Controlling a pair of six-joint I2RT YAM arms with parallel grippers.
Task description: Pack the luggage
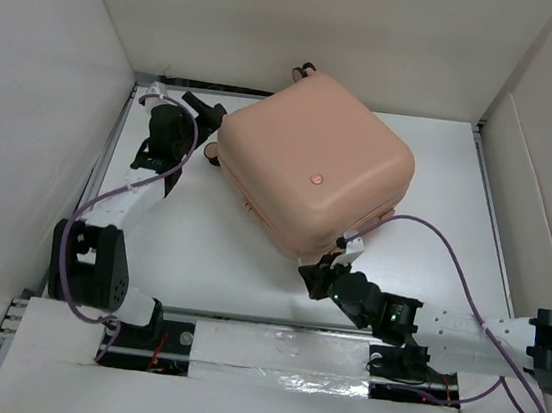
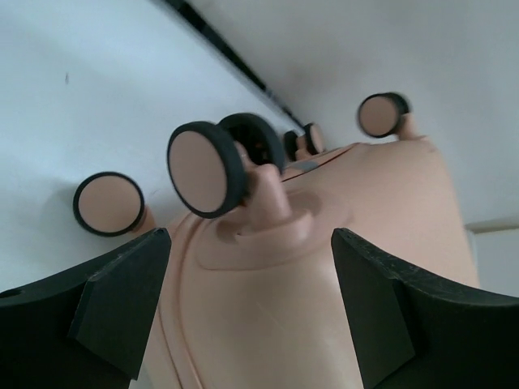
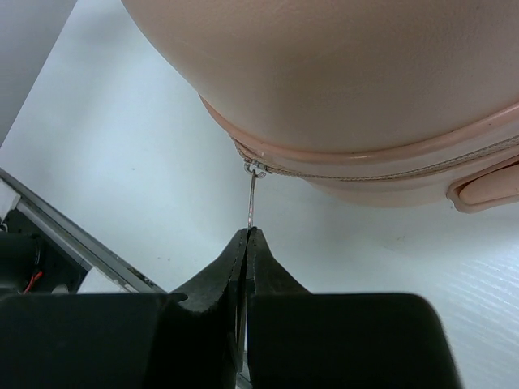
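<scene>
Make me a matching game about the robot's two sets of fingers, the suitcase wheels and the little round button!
Things:
1. left fingers
2. right fingers
3. wheels
4. round button

What fits:
A. pinched shut on the thin zipper pull
B. on the upward-facing pink shell of the luggage
C. spread wide open
D. black rims with pink faces

Pairs: 1-C, 2-A, 3-D, 4-B
</scene>
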